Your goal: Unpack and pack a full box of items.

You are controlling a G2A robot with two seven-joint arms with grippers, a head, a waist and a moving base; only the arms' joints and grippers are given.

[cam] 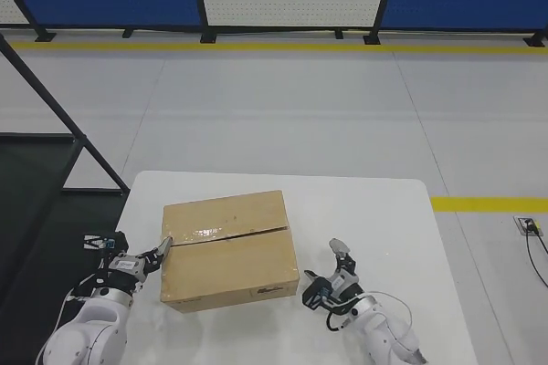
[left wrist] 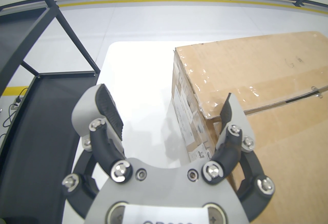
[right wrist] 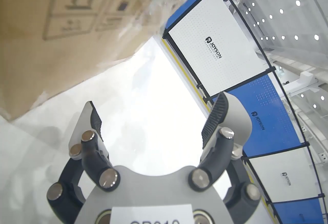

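Left gripper (left wrist: 166, 96) gapes at box (left wrist: 256, 68) corner beside its white label (left wrist: 183, 107)

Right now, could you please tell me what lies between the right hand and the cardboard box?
Nothing but a bare strip of white table separates the open right hand from the cardboard box, as the right wrist view shows; the top view agrees.

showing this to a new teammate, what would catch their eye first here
The closed cardboard box, flaps shut with a slanting seam across its taped top, sits on the left half of the white table. The left hand is open at the box's left edge by that seam, one finger over the top. The right hand, also open, sits low beside the box's near right corner, apart from it.
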